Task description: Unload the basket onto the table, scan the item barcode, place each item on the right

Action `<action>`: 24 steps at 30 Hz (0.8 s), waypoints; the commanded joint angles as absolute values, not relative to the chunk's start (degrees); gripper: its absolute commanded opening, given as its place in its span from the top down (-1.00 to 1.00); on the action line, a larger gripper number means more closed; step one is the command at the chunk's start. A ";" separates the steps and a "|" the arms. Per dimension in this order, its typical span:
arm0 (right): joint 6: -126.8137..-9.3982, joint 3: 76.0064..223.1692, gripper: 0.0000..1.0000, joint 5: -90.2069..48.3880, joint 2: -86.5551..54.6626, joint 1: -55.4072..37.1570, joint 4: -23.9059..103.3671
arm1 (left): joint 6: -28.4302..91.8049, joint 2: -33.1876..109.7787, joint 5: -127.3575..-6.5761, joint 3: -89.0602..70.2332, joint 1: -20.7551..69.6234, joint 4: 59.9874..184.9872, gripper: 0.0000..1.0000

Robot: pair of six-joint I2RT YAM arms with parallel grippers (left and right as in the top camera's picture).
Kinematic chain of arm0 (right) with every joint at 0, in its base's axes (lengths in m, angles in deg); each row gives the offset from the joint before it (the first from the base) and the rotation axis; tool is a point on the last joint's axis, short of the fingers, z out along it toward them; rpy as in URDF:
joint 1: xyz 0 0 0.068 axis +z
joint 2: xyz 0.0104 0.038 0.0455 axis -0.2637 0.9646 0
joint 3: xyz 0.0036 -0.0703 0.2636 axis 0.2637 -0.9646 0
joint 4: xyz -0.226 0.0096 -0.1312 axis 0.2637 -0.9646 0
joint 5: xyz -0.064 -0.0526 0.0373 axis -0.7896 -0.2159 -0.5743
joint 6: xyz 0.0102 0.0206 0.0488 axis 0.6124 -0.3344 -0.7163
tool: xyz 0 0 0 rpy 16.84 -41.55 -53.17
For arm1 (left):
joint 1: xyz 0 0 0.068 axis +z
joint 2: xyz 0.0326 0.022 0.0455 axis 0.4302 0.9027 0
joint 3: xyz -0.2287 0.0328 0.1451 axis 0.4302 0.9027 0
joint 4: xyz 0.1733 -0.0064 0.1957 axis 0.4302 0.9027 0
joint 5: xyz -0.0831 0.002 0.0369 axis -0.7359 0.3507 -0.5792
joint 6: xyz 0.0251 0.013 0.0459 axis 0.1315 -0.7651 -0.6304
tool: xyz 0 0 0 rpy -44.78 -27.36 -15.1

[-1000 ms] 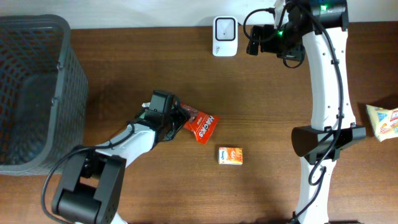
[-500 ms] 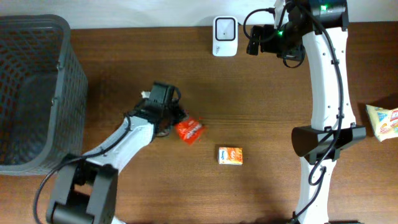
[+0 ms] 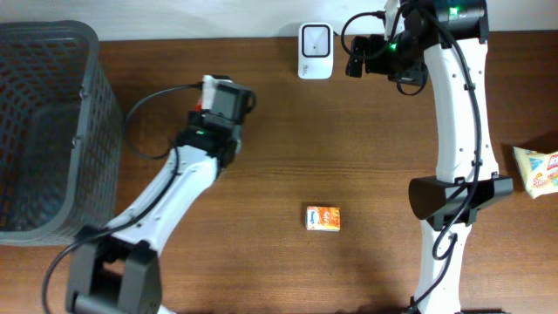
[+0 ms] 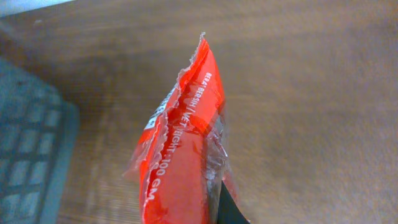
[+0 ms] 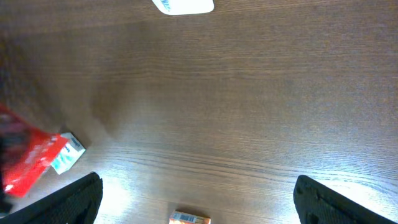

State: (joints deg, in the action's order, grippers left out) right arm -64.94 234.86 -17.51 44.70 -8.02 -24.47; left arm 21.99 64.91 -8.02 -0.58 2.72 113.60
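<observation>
Left gripper [image 4: 210,214] clamping red snack packet [image 4: 183,149], arm reaching diagonally over table [image 3: 375,174], packet sticking out past fingertips [image 4: 227,209].

a mock shop checkout is suggested by the white scanner [image 3: 315,50], grey basket [image 3: 88,98] and snack box [image 3: 323,218] on a wooden table [image 3: 349,148].
</observation>
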 commanded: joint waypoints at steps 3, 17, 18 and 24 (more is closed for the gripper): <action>-65.22 234.99 -0.97 -18.23 44.15 -8.20 -24.80 | 16.75 74.57 1.05 -1.00 -5.46 111.50 0.62; -65.22 234.99 -0.97 -18.21 44.15 -8.20 -24.82 | 21.82 67.05 -11.58 -6.81 -13.74 117.23 -0.95; -65.22 234.99 -0.97 -17.97 44.15 -8.20 -24.82 | 21.95 65.19 -13.42 -8.04 -12.78 118.50 -0.98; -65.24 233.90 -0.15 -4.94 44.26 -6.34 -24.36 | 21.93 49.74 -15.62 -13.61 -2.96 126.87 -0.98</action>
